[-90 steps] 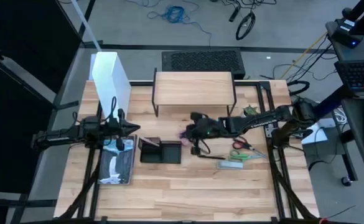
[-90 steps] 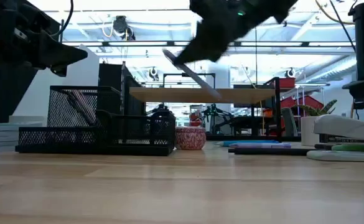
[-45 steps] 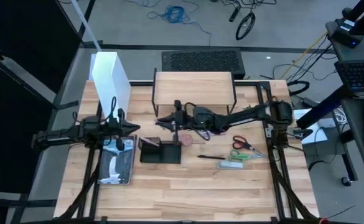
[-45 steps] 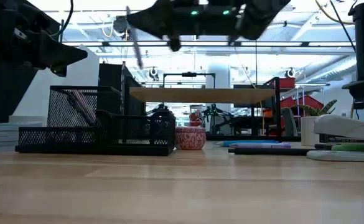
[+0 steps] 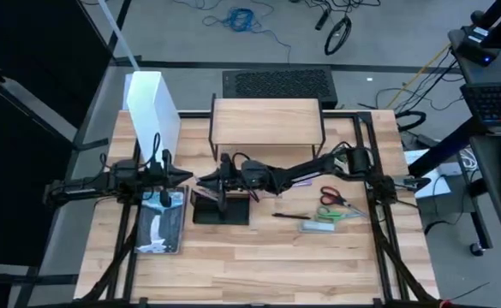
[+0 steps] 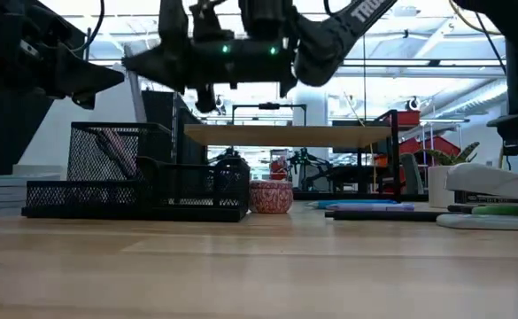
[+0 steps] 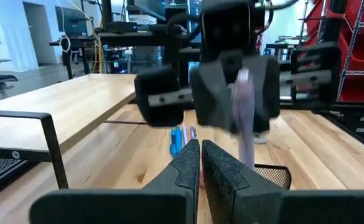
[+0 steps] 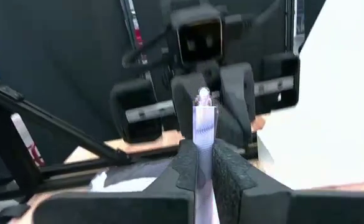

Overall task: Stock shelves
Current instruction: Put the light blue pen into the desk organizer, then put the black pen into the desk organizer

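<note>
High view, starting at the near edge: bare wooden surface (image 5: 259, 265), then a row of things. A grey tablet-like slab (image 5: 161, 224) lies at the left, a black mesh tray (image 5: 221, 208) sits near the middle, and to the right lie a dark pen (image 5: 288, 216), a stapler (image 5: 317, 227) and green scissors (image 5: 336, 212) with red scissors (image 5: 332, 198) just behind them.

Over the slab's far end hangs the left gripper (image 5: 185, 177), jaws pressed together on nothing, as its own wrist camera shows. Facing it tip to tip, the right gripper (image 5: 205, 180) reaches across from the right, hanging over the mesh tray's far left corner. Its jaws pinch a thin pale purple pen (image 8: 202, 127), which shows upright between them in the right wrist view.

From the low view a small pink-and-white pot (image 6: 271, 196) stands on the surface just right of the tray.

Farther back stands the low wooden shelf (image 5: 267, 120) on black legs, centred at the far edge, its top bare. Left of it stands a tall white file box (image 5: 154, 107).
</note>
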Controlling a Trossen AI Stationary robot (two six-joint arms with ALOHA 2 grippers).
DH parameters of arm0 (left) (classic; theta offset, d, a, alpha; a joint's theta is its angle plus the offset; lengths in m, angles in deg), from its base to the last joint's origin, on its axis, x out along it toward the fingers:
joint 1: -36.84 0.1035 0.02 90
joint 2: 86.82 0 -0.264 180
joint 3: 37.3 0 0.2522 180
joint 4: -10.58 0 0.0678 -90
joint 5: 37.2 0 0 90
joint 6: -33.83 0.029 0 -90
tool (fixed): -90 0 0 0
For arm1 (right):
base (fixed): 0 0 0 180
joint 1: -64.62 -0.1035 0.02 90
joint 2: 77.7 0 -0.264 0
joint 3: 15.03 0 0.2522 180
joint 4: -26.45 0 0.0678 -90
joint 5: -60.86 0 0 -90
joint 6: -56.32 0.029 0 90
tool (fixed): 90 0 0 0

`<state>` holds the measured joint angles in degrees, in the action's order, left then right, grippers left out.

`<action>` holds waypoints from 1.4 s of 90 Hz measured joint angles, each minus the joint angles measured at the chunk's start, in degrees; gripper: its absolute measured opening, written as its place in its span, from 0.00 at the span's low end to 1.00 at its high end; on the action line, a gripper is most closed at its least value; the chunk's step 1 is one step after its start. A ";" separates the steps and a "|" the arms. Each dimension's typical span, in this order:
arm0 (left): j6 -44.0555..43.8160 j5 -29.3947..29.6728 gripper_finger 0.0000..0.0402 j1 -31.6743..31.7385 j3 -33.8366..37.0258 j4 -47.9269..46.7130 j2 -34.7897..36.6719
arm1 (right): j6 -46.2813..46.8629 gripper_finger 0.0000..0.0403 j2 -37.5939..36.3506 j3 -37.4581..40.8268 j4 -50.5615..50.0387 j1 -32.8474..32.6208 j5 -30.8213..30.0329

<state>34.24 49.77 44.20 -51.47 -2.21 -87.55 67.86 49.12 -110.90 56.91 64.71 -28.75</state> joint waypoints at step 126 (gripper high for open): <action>-0.02 0.00 0.01 0.00 0.00 0.00 0.02 | -13.26 0.43 -25.92 -0.02 -72.41 0.08 -0.37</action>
<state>34.22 49.77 44.20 -51.47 -2.21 -87.53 54.60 23.19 -110.92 -15.50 64.79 -29.13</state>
